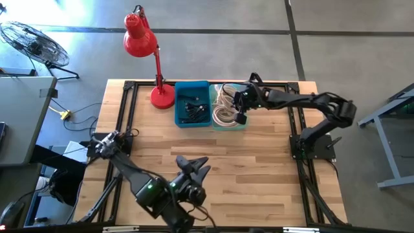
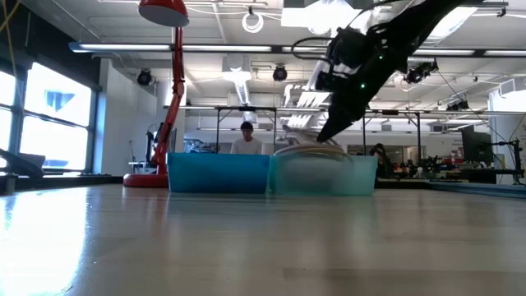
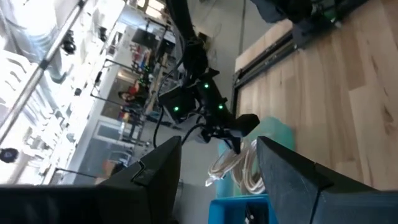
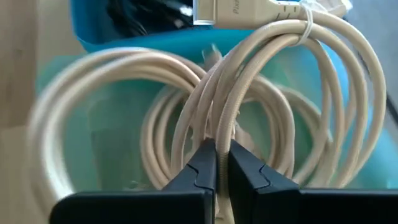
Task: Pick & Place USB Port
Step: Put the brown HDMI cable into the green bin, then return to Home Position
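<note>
Bins sit side by side at the bench's far edge: blue bin with dark cables, teal bin with coiled cream USB cable. Right hand is clenched on that coil. Left hand hangs released nearby. Red lamp stands beside.

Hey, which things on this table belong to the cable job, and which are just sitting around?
In the job:
- right tool, shut on the coiled beige USB cable
- teal bin
- blue bin of dark cables
- left tool, moving over the middle of the bench

Just about:
- red desk lamp
- floor fan
</note>
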